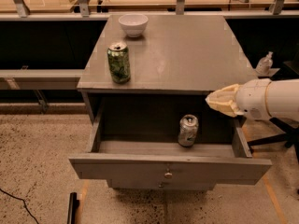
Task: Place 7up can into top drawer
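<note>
7up can [188,130] stands upright inside the top drawer [140,167], toward the right half of the drawer floor and close to the front. The drawer is pulled well out, and its front panel with the small round knob [167,175] lies nearest to you. The can sits below the tool [212,101] and off to its left in the view, clear of it and not touching. Your tool hangs at the right front corner of the cabinet, about level with the edge of the surface [187,50] and above the drawer's right side wall. It holds nothing and is nearly pressed together. Farther back and well to the tool's left, a dark green can [118,62] stands upright on the surface. Beyond it a white bowl [133,24] sits near the far edge.
</note>
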Motion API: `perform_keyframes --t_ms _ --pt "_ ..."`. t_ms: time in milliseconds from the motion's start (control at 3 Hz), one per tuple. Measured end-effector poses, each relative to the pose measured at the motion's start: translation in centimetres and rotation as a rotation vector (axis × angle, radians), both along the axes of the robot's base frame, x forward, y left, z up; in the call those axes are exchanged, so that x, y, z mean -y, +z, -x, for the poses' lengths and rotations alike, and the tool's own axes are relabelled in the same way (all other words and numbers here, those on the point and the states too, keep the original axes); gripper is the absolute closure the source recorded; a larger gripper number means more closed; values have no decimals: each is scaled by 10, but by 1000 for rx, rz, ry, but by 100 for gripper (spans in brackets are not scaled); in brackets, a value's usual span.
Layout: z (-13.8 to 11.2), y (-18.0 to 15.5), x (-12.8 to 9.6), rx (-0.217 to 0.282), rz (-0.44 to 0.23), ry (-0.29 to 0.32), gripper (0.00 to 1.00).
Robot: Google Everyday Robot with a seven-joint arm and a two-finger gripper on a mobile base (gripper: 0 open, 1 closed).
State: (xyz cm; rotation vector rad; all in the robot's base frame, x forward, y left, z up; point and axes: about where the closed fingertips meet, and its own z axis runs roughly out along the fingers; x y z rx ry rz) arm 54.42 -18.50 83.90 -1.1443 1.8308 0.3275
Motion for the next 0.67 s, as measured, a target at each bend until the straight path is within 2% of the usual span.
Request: perform_keyframes --t_ms 333,667 --pt "-18 80 -14 133 -43 25 100" --pt "-22 91 -13 152 -47 22 82"
